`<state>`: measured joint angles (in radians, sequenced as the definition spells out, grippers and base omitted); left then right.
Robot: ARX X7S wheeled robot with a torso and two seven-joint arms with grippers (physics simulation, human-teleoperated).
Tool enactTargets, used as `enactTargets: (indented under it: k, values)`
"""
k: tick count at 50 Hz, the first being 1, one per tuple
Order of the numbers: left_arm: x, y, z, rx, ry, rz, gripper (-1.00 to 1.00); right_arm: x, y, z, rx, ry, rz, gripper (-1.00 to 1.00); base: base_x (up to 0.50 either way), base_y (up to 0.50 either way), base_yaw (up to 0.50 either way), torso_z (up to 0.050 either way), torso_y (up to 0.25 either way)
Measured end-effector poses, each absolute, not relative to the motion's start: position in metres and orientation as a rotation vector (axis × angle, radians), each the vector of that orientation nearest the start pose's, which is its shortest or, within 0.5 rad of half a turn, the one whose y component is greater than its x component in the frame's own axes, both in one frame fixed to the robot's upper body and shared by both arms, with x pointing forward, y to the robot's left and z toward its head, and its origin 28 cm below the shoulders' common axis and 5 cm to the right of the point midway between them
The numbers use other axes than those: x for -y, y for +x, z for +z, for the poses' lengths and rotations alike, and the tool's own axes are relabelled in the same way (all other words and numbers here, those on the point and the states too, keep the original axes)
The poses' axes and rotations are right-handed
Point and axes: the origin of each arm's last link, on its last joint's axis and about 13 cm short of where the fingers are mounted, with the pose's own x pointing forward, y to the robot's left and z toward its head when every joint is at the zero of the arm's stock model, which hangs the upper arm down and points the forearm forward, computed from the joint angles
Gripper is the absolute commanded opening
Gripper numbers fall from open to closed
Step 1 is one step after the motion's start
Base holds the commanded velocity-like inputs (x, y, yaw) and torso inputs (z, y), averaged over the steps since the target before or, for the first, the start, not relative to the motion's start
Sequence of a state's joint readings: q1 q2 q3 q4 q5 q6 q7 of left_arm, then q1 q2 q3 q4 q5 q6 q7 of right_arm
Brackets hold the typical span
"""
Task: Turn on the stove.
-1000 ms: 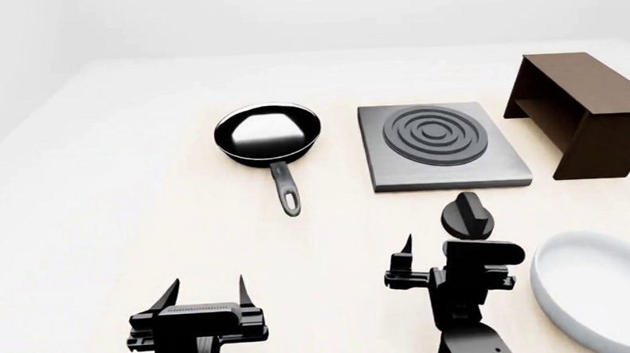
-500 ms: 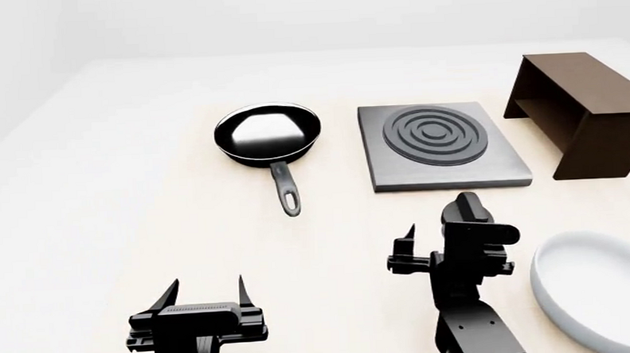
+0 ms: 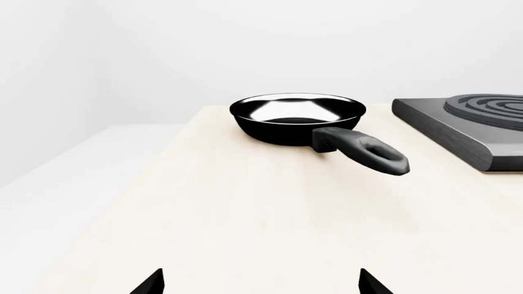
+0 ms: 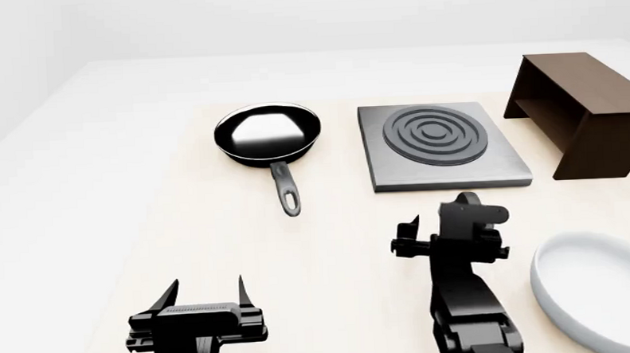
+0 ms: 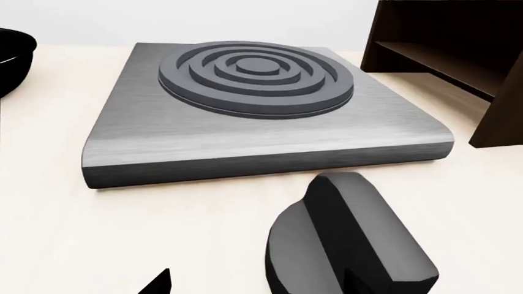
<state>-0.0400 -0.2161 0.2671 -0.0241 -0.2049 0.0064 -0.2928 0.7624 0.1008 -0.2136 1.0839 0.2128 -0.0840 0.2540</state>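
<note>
The stove (image 4: 441, 147) is seen lying flat on the table (image 4: 135, 192), a grey square plate with dark concentric rings (image 5: 255, 75) raised on its top. In the head view it is placed between the pan (image 4: 268, 134) on its left and the brown shelf (image 4: 580, 111) on its right, apart from both. The knob (image 5: 347, 242), black and round with a raised ridge across it, is found on the table just in front of the stove's near edge, separate from the plate.

The right gripper (image 4: 445, 227) is positioned directly over the knob in the head view, so that the knob is largely hidden there. In the right wrist view the knob fills the foreground close to the camera, and both fingertips are visible at the bottom edge of the picture. Whether the fingers are closed on the knob cannot be told.

The left gripper (image 4: 205, 291) is held low over the near part of the table, well apart from the pan. Its fingers are spread apart and nothing is held between them. A white bowl (image 4: 602, 291) is noted at the right, near the right arm.
</note>
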Motion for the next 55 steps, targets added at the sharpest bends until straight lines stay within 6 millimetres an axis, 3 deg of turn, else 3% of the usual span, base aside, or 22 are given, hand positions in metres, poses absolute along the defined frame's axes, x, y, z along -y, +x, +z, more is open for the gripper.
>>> enactTargets:
  k: [25, 55]
  values:
    - [-0.2054, 0.2119, 0.0103, -0.029, 0.024, 0.036, 1.00, 0.1203, 0.3572, 0.0185, -0.256, -0.021, -0.270, 1.00, 0.00, 0.00, 0.00, 0.000, 0.000]
    - [-0.2056, 0.2115, 0.0105, -0.027, 0.023, 0.034, 1.00, 0.1239, 0.3568, 0.0259, -0.106, 0.250, -0.480, 1.00, 0.00, 0.00, 0.00, 0.000, 0.000]
